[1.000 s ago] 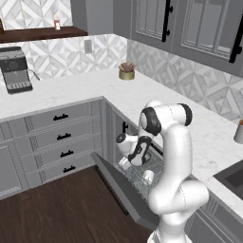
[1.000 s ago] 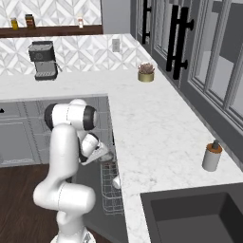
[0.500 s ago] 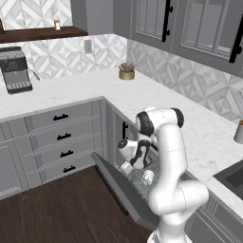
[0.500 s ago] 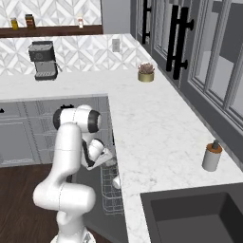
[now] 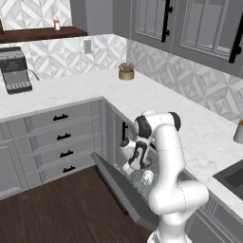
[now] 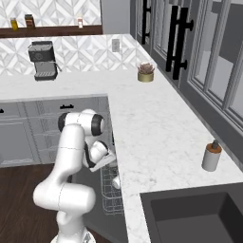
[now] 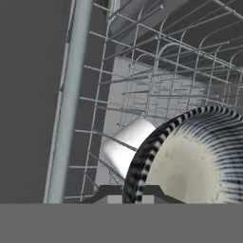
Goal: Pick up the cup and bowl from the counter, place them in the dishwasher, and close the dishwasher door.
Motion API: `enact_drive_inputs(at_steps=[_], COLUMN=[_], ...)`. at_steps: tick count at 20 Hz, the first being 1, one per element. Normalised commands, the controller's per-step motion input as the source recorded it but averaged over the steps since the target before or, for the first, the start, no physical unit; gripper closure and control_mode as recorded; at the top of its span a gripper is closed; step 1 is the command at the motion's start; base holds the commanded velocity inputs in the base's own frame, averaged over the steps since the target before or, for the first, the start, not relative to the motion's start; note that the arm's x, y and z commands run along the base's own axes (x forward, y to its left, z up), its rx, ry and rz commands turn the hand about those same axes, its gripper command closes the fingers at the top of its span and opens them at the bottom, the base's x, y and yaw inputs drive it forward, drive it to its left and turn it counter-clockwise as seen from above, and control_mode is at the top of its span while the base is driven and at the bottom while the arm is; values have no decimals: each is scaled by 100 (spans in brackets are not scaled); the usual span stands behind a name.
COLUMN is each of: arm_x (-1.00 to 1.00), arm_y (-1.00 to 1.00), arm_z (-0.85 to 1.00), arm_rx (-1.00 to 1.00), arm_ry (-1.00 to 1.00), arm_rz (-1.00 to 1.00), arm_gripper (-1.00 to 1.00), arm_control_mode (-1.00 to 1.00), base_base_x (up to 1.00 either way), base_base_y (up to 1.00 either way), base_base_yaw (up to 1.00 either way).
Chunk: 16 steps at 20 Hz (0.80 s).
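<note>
1 bowl (image 7: 199, 156), 1 cup (image 7: 127, 144), both w/in dishwasher rack (image 7: 156, 71)

glossy white rounded arm (image 5: 167, 156), dark joint bands, bulbous white base segment.

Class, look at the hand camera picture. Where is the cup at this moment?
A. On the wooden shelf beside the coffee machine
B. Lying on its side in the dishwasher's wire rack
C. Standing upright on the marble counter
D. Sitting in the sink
B: in the hand view the pale cup lies on its side among the wires of the dishwasher rack, just beyond the bowl held in the gripper.
</note>
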Motion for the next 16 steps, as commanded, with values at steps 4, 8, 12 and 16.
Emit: enact_drive_inputs(at_steps=[4, 8, 12, 16], arm_x=[8, 2, -33, -76], arm_y=[64, 72, 95, 87], arm_z=[-98, -100, -86, 19], arm_rx=[9, 13, 7, 0], arm_ry=[32, 22, 3, -14], arm_rz=[13, 16, 15, 2], arm_gripper=[-100, -100, -100, -100], arm_control_mode=[-100, -100, -100, -100], base_base_x=[0, 0, 0, 0], base_base_y=[0, 0, 0, 0], base_base_yaw=[0, 0, 0, 0])
